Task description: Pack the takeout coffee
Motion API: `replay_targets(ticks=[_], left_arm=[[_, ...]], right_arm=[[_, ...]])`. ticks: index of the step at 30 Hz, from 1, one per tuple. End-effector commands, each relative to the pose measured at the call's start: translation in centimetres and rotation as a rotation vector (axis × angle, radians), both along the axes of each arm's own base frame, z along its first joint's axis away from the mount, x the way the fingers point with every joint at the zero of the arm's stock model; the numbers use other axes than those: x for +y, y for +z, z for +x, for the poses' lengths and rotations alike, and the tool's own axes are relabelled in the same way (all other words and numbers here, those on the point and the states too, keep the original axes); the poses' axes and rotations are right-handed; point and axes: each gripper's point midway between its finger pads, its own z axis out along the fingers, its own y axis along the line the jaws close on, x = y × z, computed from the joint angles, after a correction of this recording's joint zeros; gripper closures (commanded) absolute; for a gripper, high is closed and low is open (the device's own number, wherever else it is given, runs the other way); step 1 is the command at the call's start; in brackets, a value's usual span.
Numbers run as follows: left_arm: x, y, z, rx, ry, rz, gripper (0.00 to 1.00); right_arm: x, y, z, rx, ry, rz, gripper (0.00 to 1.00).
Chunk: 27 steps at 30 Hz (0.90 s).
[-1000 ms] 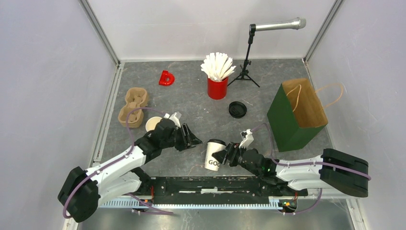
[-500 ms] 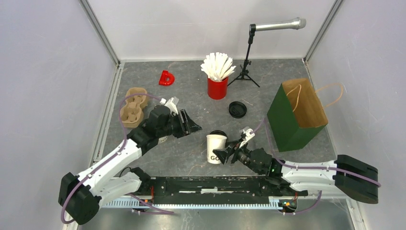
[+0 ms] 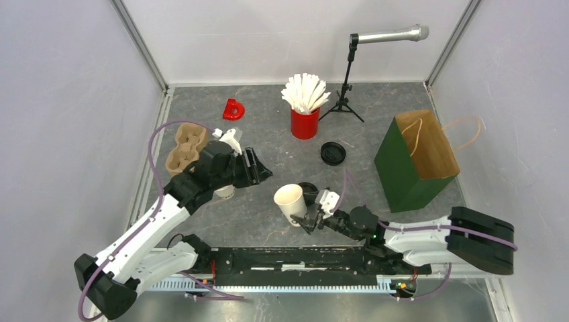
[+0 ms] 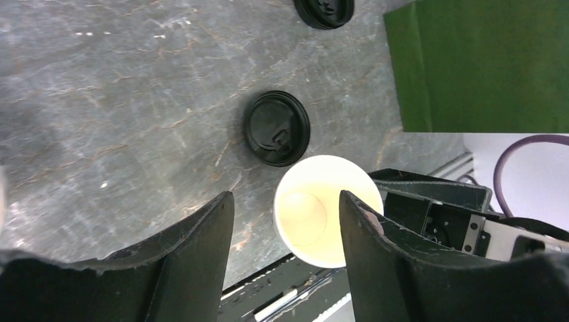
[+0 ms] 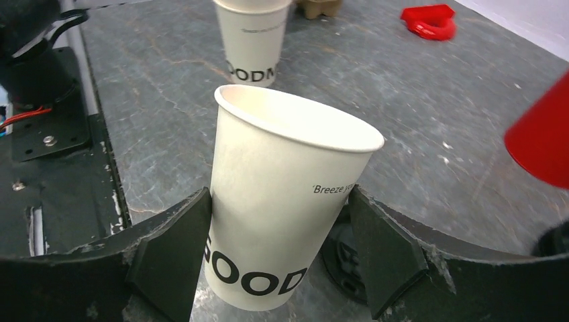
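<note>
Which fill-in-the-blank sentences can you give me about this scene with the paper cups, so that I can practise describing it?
1. The right gripper holds a white paper cup that has no ____ on it.
2. The left gripper is ____ and holds nothing.
3. The open paper bag is ____ on the outside.
4. The cup of white sticks is ____ in colour.
Missing words: lid; open; green; red.
</note>
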Motion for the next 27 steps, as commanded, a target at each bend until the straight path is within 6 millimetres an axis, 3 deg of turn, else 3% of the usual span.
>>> replay_targets(ticks=[1,6,10,21,25,27], left_arm=[[3.0,0.5,0.0,-0.047,0.061,0.125,0.34],[4.3,-1.7,-1.0,-0.007,0.078,0.173,0.35],[3.2,-3.4,-1.8,0.033,0.015,0.140,0.37],[0.8,-5.4,-2.6,0.081,-0.091,0.067,0.39],[1.4,-6.0,-2.3,0.078,-0.091,0.119,0.38],[1.8,-6.5,-2.3,0.089,-0.097,0.162,0.36]], right_arm=[[3.7,5.2,-1.1,-0.171,0.147,0.127,0.21],[5.0,4.7,-1.4,-0.227,0.189,0.138,0.20],[5.2,3.0,-1.1,-0.265,0.190,0.079,0.17],[3.8,1.1,-1.7,-0.254,0.189,0.089,0.16],[2.5,2.3,-1.9,-0.197,0.160,0.154,0.17],[2.2,2.0,-1.7,-0.125,0.141,0.143,0.16]])
